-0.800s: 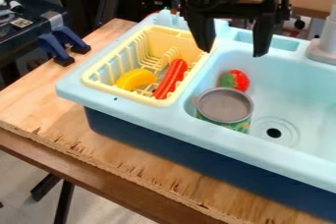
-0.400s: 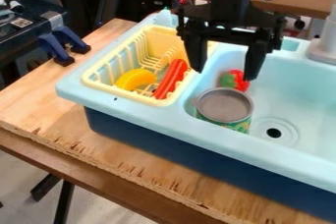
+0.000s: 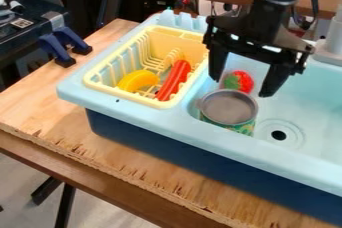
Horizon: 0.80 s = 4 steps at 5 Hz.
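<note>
The black gripper [image 3: 242, 86] hangs over the left part of the sink basin, its fingers wide apart with nothing held between them. Behind and between the fingertips a red toy strawberry with a green top [image 3: 238, 81] lies in the basin. Just in front of it stands a can with a grey top and a green patterned side [image 3: 228, 107]. In the yellow dish rack [image 3: 94, 79] to the left are a yellow banana [image 3: 138, 80] and a red sausage-like toy [image 3: 174, 79].
The light blue sink [image 3: 151, 116] sits on a wooden table [image 3: 60, 144]. A grey faucet base [image 3: 330, 50] rises at the right rear. Blue clamps [image 3: 61, 46] grip the table's left edge near dark equipment. A drain [image 3: 278, 135] lies right of the can.
The gripper has come down and shifted to the right, from above the rack's edge to over the basin around the strawberry. The toys and the can have stayed put.
</note>
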Each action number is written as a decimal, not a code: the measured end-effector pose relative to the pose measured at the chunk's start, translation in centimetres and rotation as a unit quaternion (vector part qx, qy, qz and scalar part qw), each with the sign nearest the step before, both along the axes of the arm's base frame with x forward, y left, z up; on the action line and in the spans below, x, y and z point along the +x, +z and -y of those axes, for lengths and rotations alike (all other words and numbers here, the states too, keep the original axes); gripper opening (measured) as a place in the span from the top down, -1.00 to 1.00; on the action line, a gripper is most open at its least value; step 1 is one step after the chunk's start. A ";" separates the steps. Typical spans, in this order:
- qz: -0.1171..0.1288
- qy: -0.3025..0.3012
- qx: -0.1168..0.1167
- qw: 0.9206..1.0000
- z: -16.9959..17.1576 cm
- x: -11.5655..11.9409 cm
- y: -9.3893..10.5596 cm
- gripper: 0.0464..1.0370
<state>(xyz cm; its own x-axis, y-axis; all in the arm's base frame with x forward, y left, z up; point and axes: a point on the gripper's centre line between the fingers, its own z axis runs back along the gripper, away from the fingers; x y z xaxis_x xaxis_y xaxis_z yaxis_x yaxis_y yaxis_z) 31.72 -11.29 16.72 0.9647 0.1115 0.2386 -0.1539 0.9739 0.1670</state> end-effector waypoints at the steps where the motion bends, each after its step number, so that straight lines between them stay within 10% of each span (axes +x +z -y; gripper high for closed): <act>1: -0.037 0.018 0.051 0.998 -0.2 -0.3 -0.8 -0.94; 4: -0.068 0.059 0.062 0.994 -2.3 -1.4 -1.9 -0.94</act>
